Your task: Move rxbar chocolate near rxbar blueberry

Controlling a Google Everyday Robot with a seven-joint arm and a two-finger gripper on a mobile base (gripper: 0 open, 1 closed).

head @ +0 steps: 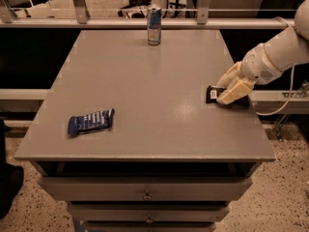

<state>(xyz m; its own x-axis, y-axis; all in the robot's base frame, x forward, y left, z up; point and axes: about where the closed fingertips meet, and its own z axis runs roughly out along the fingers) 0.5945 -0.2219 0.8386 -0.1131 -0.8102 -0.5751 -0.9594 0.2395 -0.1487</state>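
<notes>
The rxbar chocolate (pixel 211 94), dark-wrapped with a pale label, lies near the table's (pixel 145 71) right edge under the gripper (pixel 231 87); the gripper has just closed on it. Open tabletop runs left to the rxbar blueberry (pixel 91 122).

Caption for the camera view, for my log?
Claw at the dark-wrapped flat snack bar, right edge of the grey table; blue-wrapped bar lies front-left.
</notes>
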